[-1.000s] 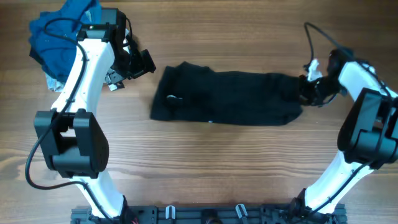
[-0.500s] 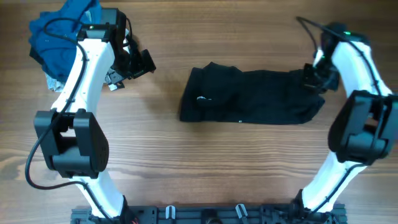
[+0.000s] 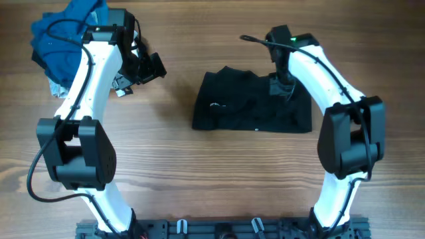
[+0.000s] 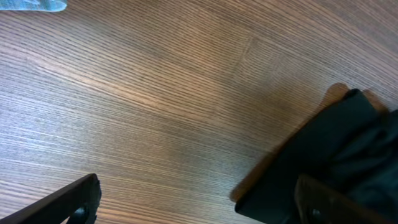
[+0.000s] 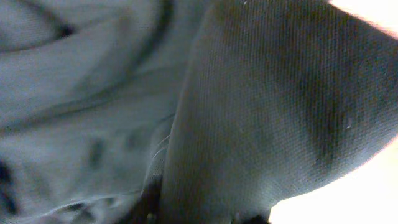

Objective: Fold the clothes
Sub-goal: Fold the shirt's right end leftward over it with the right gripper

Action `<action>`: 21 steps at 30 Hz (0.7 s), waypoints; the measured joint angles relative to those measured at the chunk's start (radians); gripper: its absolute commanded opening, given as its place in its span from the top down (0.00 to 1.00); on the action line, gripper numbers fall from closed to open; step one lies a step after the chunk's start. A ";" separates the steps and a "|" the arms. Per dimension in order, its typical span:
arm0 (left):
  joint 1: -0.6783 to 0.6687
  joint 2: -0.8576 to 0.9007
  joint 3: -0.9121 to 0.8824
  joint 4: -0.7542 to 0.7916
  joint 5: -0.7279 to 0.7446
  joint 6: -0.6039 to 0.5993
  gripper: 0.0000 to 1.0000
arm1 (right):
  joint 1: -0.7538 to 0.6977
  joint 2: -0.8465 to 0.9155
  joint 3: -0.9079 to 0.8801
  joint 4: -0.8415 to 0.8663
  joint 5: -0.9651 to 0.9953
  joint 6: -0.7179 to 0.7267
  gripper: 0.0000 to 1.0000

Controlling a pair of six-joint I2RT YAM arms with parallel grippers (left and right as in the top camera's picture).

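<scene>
On worktop (image 3: 212,172), black shirt (image 3: 252,109) bunched; left jaws wide apart, well clear of it; right jaws down in its folds, slightly apart.

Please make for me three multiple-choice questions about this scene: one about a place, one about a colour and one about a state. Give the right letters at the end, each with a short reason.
1. Where does the black shirt lie?
A. On the wooden table, between the two arms
B. Inside a basket
C. Hanging over the table's front edge

2. What colour is the heap of garments at the far left corner?
A. Red
B. Blue
C. Yellow

3. In what state is the left gripper?
A. Shut on the shirt
B. Open, over bare wood
C. Shut on the heap

Right letters:
1 A, because the overhead view shows it lying at mid-table.
2 B, because the heap is bright blue and navy.
3 B, because its wrist view shows the fingers wide apart with only wood between them.
</scene>
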 measured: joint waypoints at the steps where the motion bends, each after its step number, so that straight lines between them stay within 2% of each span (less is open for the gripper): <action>1: 0.000 0.000 0.000 0.000 0.000 0.000 0.00 | 0.018 0.000 0.000 0.008 -0.020 -0.001 0.38; 7: 0.000 0.000 0.000 0.000 0.000 0.000 0.00 | 0.040 0.000 0.000 0.024 -0.074 -0.002 0.33; 13: 0.000 0.000 0.000 0.000 0.000 0.000 0.00 | 0.024 0.000 0.022 0.021 -0.105 0.024 0.34; 18: 0.000 0.000 0.000 0.001 0.000 0.000 0.00 | -0.017 -0.002 0.071 0.106 -0.343 -0.032 0.37; 21: 0.000 0.000 0.000 0.001 0.000 0.000 0.00 | -0.084 -0.011 0.071 0.116 -0.413 0.004 0.38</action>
